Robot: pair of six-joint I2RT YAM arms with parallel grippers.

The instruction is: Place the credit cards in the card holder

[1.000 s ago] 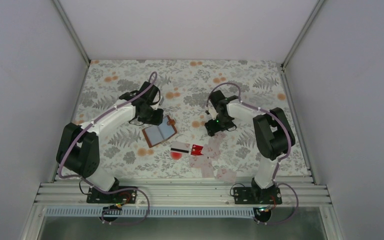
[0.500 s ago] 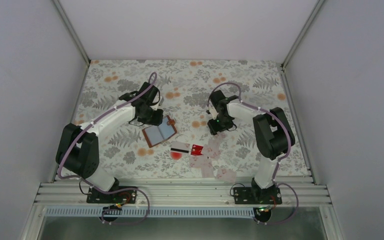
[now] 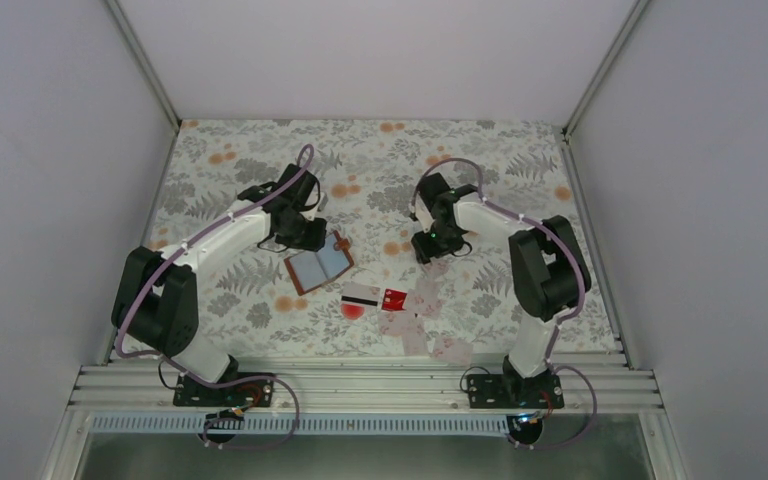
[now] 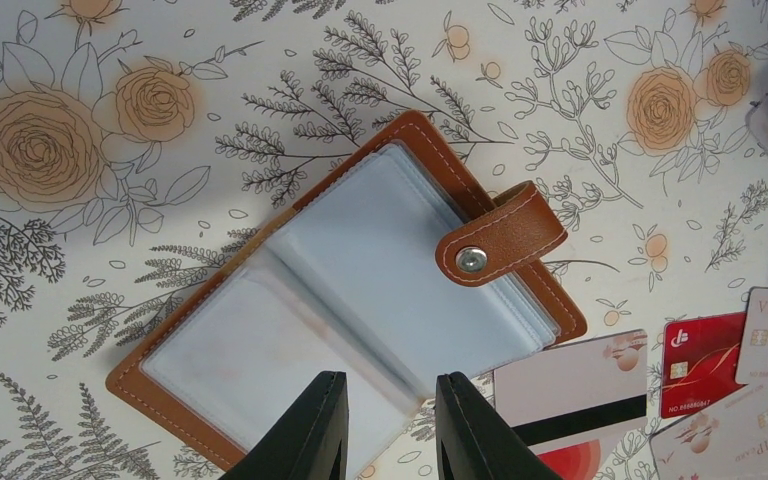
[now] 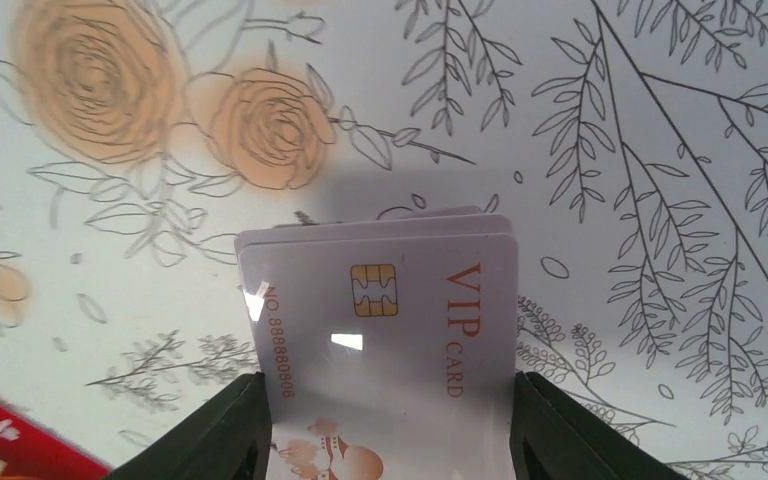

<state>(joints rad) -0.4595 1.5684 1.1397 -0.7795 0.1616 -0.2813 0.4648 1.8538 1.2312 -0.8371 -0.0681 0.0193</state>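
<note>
The right fingers [image 5: 222,437] pinch a pale VIP card [image 5: 380,300] by its long edges (a second card's edge shows just behind it) over the desk [image 5: 660,120]. The holder [image 4: 360,290] lies open and flat, its strap folded over the clear sleeves. The left fingers [image 4: 312,437] stand a narrow gap apart well above its near edge; they hold nothing. Just beside the holder lie a black-striped card [image 4: 570,385] and a red card [image 4: 705,350], with more pale cards [image 3: 412,312] near them.
</note>
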